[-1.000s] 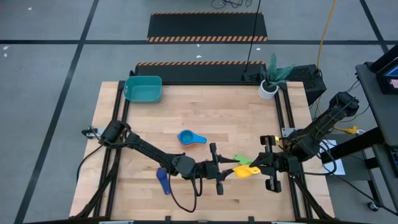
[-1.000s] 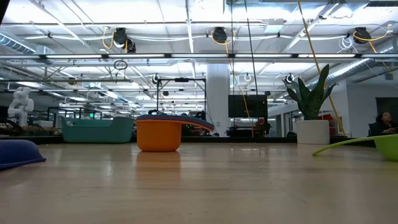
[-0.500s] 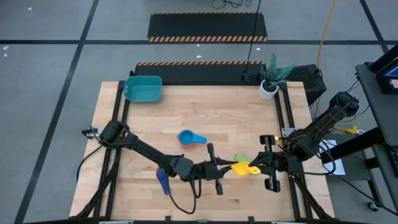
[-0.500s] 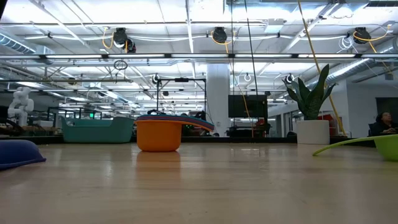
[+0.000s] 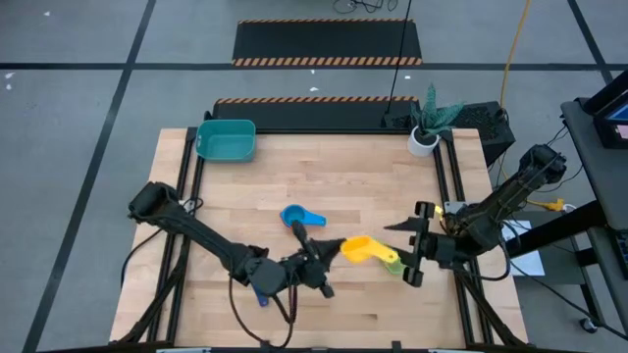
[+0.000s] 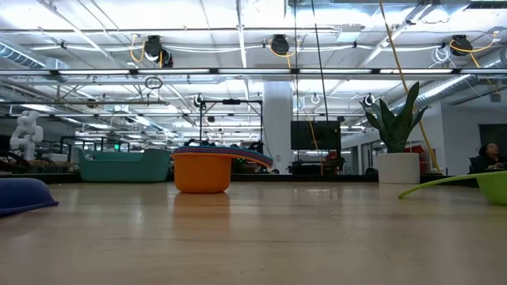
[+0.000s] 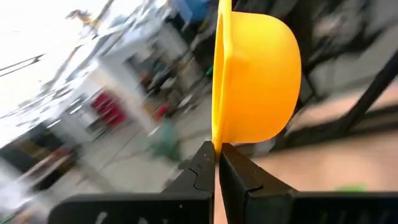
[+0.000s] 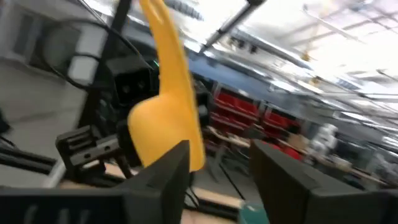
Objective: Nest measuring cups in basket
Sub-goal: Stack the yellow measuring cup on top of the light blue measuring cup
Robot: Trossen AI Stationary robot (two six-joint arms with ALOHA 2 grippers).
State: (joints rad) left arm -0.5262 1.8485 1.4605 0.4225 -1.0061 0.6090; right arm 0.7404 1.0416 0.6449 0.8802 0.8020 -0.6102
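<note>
Our left gripper [image 7: 217, 163] is clamped on the yellow cup's [image 5: 357, 249] rim, holding it above mid-table. Our right gripper [image 5: 405, 251] stands parted just beside the cup's handle, gripping nothing. The basket [image 5: 227, 139] sits at the far left corner, well apart, and an orange cup [image 6: 202, 172] stands on the table.

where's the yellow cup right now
In the high view the yellow plastic measuring cup is near the table's front middle, pinched by its rim in the left end effector, with the open right end effector just beside its handle.
</note>
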